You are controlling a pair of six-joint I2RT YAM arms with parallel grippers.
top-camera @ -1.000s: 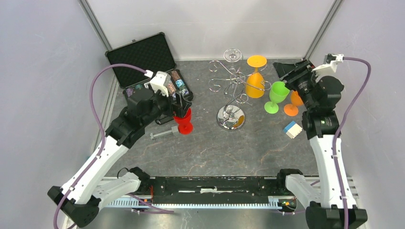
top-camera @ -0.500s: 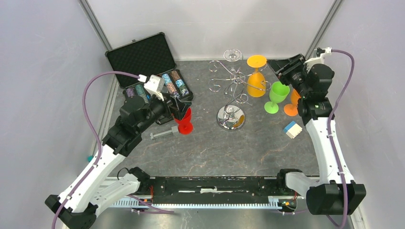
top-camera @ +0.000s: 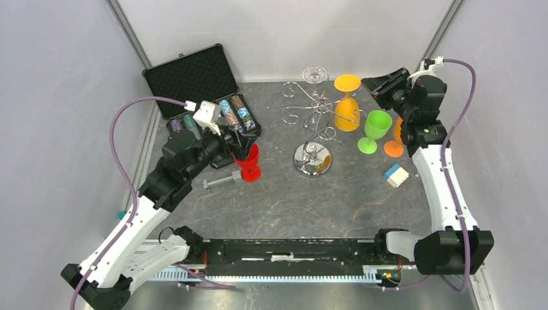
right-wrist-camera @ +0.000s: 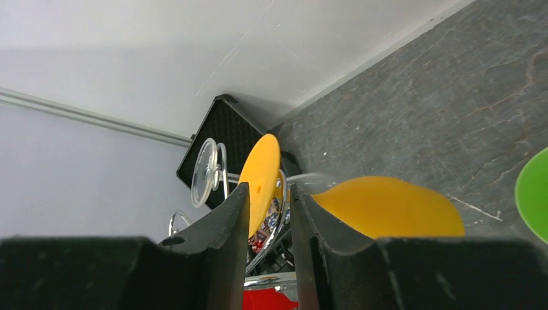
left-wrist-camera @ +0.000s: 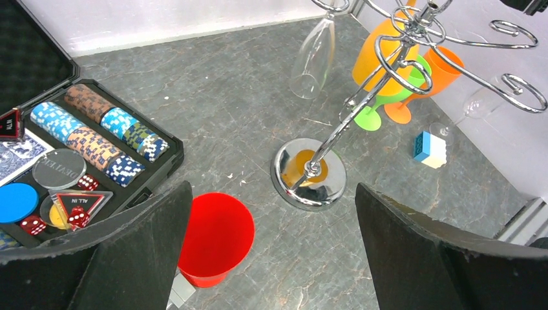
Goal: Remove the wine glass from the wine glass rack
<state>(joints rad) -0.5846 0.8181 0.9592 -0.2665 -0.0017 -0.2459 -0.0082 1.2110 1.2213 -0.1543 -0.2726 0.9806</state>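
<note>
Left of the wine glass rack (top-camera: 312,159) the left gripper (left-wrist-camera: 271,245) hangs released, the yellow wine glass (top-camera: 346,115) hangs inverted on its right side, and the right gripper (right-wrist-camera: 269,190), jaws narrow but empty, should centre on the stem before clenching.

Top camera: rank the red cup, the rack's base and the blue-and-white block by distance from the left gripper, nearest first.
From the left gripper:
1. Red cup, just below its open fingers.
2. Rack base, mid-table, to its right.
3. Blue-and-white block, far right side of the table.
</note>
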